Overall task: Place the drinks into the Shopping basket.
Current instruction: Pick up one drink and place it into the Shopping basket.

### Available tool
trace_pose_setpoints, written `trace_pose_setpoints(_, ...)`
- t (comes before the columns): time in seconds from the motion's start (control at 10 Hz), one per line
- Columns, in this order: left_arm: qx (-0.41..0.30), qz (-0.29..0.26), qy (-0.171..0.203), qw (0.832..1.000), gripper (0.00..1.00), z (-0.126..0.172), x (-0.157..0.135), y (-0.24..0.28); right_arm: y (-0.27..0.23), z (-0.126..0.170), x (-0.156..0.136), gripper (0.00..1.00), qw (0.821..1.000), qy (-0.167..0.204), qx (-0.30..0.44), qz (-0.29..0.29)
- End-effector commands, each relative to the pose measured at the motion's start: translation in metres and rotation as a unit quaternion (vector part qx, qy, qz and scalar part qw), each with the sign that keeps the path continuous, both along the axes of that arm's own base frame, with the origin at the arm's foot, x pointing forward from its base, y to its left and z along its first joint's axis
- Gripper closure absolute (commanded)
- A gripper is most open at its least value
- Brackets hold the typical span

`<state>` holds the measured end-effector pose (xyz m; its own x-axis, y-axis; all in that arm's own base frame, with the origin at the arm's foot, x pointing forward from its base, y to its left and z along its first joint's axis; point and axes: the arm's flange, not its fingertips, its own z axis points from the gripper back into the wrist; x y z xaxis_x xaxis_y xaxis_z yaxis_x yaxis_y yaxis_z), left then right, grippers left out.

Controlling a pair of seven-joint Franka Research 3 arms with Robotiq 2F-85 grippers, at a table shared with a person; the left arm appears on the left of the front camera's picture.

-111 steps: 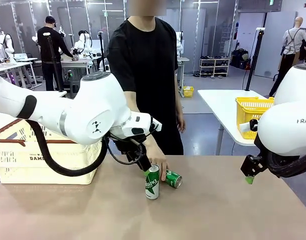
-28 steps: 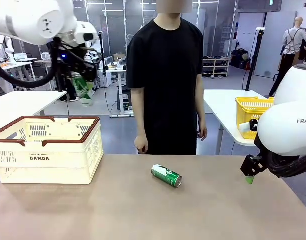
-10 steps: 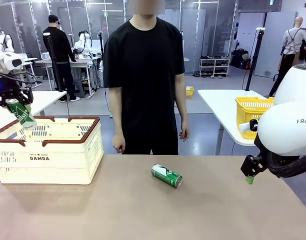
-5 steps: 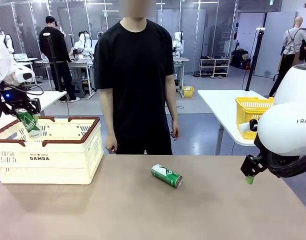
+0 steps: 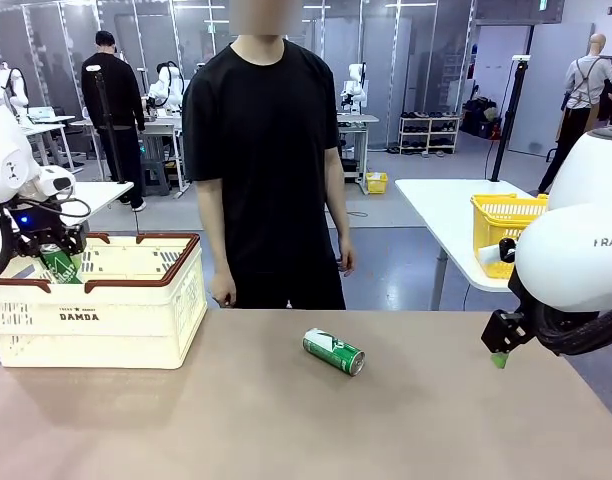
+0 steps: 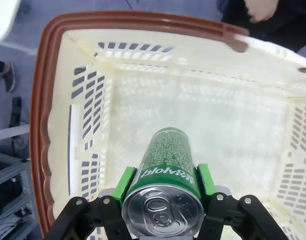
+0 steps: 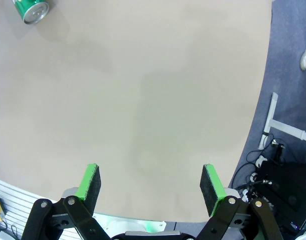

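Two green cans on show | first can point(image 6: 165, 160) clenched tight in the left gripper point(image 6: 165, 179) jaws, tilted, hanging at rim height over the open Shopping basket point(image 5: 136, 300), near its left end | second can point(image 5: 334, 352) lying on its side mid-tabletop point(image 5: 286, 430) | right gripper point(image 7: 150, 187) jaws released wide, nothing in them, by the tabletop's right edge

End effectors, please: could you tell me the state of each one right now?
Left end effector: shut on a green can, over the Shopping basket.
Right end effector: open, holding nothing.
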<state>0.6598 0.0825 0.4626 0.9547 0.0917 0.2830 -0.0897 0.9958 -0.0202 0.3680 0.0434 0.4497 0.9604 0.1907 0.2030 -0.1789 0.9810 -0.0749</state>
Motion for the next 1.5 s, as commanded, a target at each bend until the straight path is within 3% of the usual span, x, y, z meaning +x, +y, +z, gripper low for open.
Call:
trace_pose_setpoints(0.0, -0.018, -0.025, 0.003, 1.000, 0.41, 0.000, 0.010, 0.009, -0.001, 0.001, 0.000, 0.00, 1.000, -0.001, -0.002, 0.002)
trace_pose_setpoints(0.7, -0.021, -0.063, 0.056, 0.996, 0.41, -0.048, 0.036, 0.010, -0.001, 0.001, 0.000, 0.00, 1.000, -0.001, -0.002, 0.002)
trace_pose_setpoints(1.4, -0.022, -0.070, 0.088, 0.993, 0.41, -0.081, 0.036, 0.004, -0.001, 0.001, 0.000, 0.00, 1.000, -0.001, -0.002, 0.002)
